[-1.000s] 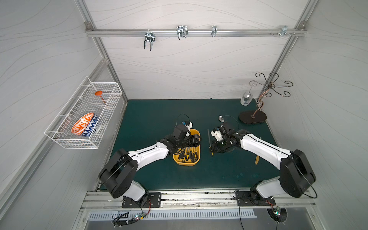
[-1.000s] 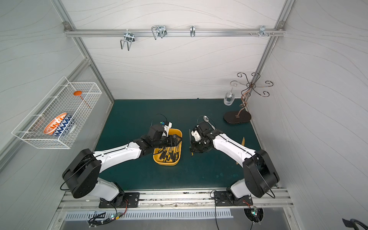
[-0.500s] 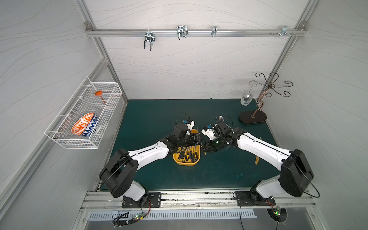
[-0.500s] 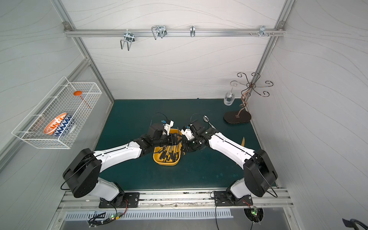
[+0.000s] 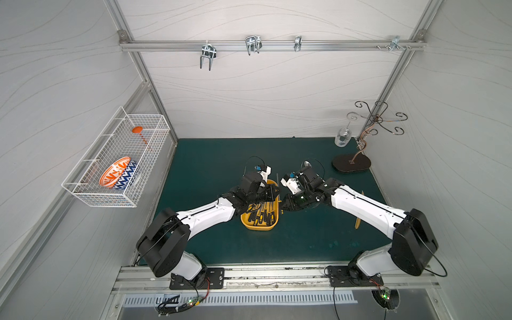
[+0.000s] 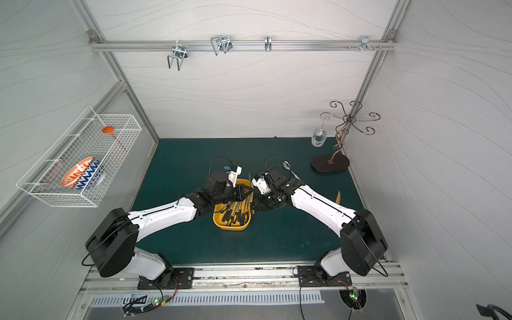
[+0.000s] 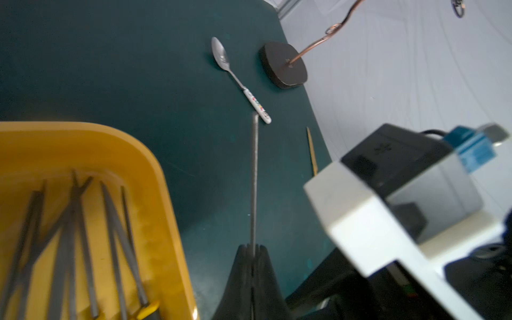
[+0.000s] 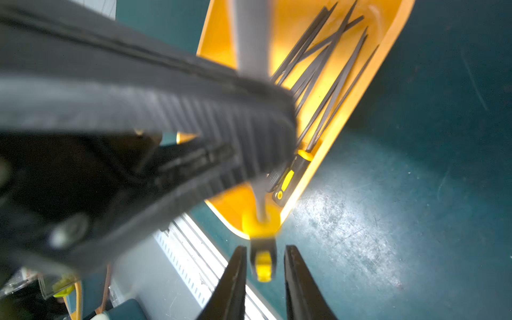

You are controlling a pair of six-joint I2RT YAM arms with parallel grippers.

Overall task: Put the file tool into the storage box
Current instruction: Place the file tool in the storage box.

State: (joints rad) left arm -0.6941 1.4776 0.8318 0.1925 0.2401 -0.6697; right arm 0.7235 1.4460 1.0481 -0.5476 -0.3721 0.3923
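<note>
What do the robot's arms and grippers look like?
The left arm and right arm have white shells, black joints and black shoulder housings. Black cables loop over white wrist camera mounts with blue plugs. The left gripper and right gripper have tapered black fingers.

- right gripper (image 8: 265, 248) has swung in from off to the side, now just beside the shallow yellow plastic tray (image 5: 259, 228)
- left gripper (image 7: 252, 249) went from wide open to clamped on the thin grey metal file (image 7: 254, 180)
- right jaws have eased off its black-and-yellow handle
</note>
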